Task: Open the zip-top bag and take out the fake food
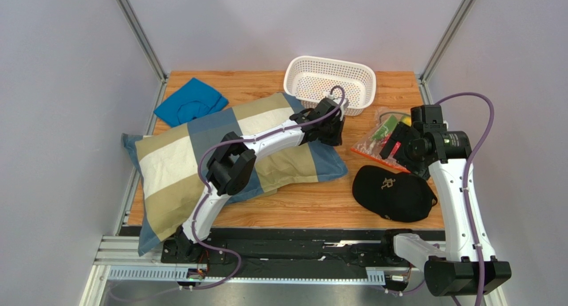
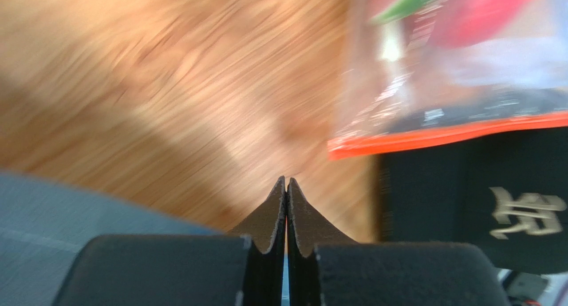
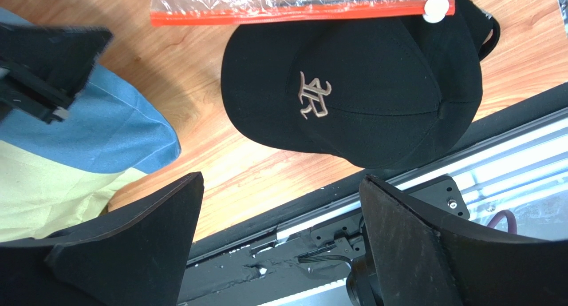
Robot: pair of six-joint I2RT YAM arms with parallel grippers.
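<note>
Currently L arm stretches fwd over pillow; L gripper pressed together, empty, above table near bag. R arm bent; R gripper spread wide, holding nothing, over cap. Bag lies btwn basket and cap, zip edge touching cap, partly covered by R wrist. Food inside, blurred, count unclear. 1 bag, 1 cap, 1 basket, 1 pillow, 1 blue cloth.

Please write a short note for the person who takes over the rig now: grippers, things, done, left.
Left gripper: shut, empty, near the bag.
Right gripper: open, empty, over the cap.
The bag lies on the table next to the cap, with the food inside; its mouth looks closed.
Done: nothing visible.
Left: open the bag, take the food out.
</note>
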